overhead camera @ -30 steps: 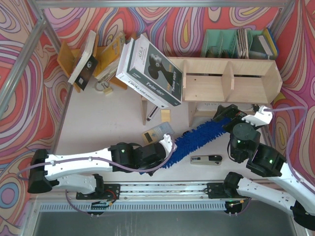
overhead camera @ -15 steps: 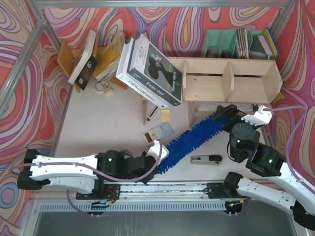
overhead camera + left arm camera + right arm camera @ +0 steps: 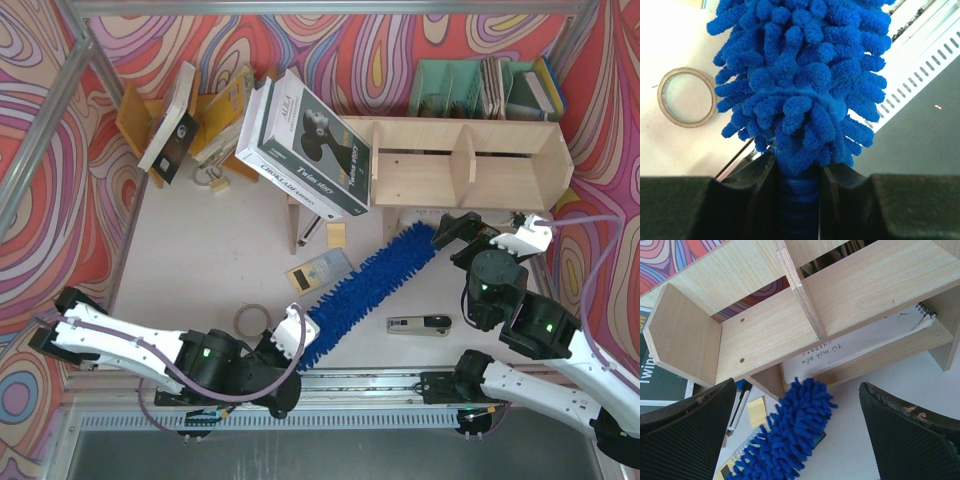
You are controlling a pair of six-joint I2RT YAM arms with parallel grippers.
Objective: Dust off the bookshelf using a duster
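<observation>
The blue fluffy duster (image 3: 365,290) lies slanted across the table, its tip at the front of the plywood bookshelf (image 3: 470,160), beside a leg. My left gripper (image 3: 295,330) is shut on the duster's slim ribbed handle near the table's front edge. In the left wrist view the shaggy head (image 3: 800,75) rises straight out of the left gripper (image 3: 797,175). My right gripper (image 3: 455,238) hangs open just right of the duster's tip. The right wrist view has the right gripper (image 3: 797,427) wide open over the tip (image 3: 790,435), with the bookshelf (image 3: 765,330) behind.
A big black-and-white book (image 3: 310,145) leans on the shelf's left end. A green file organizer (image 3: 480,88) stands behind the shelf's right end, an orange-brown book stand (image 3: 200,110) at back left. A tape ring (image 3: 250,320), calculator (image 3: 320,268), sticky note (image 3: 336,235) and small black-and-silver device (image 3: 420,323) lie on the table.
My left arm has pulled back toward the near-left, dragging the duster with it. The tip has slid to the left, and the tape ring is uncovered. The right arm stays put.
</observation>
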